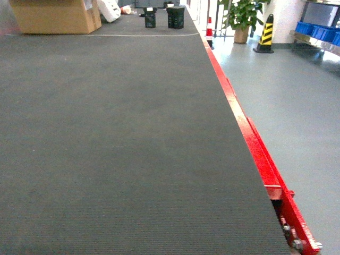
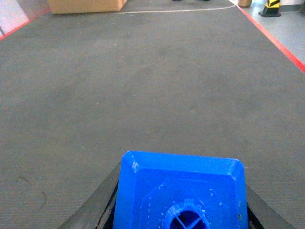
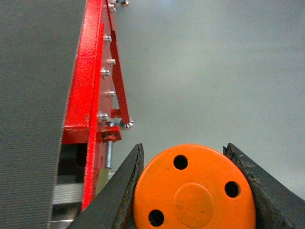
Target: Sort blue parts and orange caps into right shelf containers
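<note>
In the left wrist view a bright-blue block [image 2: 183, 183] with a round stud fills the bottom, and my left gripper [image 2: 181, 205] is shut on it above the grey table top. The right wrist view shows an orange cap [image 3: 194, 188], its flat face with three holes toward the camera, clamped in my shut right gripper [image 3: 190, 191] just off the table's red edge, over the floor. The steel shelf [image 1: 313, 40] with blue containers [image 1: 319, 31] stands far off at the upper right in the head view. Neither gripper appears in the head view.
The grey-topped table [image 1: 106, 133] has a red frame [image 1: 249, 133] along its right side, with bolts [image 3: 114, 95] sticking out. A cardboard box [image 1: 53, 16] and two black objects [image 1: 175, 17] stand at the far end. Striped cones [image 1: 265, 34] and a potted plant [image 1: 241, 16] stand on the grey floor.
</note>
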Motion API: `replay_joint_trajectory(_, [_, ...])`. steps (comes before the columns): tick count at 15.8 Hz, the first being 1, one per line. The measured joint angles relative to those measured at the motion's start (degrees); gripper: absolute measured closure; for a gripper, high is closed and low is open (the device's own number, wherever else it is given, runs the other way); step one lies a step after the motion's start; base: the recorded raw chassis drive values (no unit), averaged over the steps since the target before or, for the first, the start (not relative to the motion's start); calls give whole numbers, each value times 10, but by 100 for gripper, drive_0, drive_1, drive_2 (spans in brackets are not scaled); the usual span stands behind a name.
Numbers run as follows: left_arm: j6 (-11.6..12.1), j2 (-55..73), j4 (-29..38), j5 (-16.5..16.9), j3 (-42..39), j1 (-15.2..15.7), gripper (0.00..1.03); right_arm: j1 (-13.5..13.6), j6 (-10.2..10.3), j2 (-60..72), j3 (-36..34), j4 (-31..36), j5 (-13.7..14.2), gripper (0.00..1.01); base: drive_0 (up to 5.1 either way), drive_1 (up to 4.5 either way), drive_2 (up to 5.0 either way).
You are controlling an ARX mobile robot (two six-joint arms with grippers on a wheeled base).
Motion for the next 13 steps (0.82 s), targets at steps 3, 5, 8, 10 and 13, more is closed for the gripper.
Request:
replay_joint_trajectory(3, [0,-1,0,0,0,0,58,0,0,0,0,-1,0,58,500,-246,-246])
replay_joint_trajectory(5, [0,0,-2,0,0,0,58,0,0,0,0,0,0,58,501,-245,-245])
replay_joint_trajectory(8, [0,-1,-1,-1,0,0,58,0,0,0,0,0,0,58,501,-245,-245])
replay_joint_trajectory(10, [0,-1,-2,1,0,0,58,0,0,0,0,0,0,58,504,-242,-242])
replay_joint_trajectory(13, [0,-1,-3,0,0,0,58,0,0,0,0,-2,1,58,506,-239,-239])
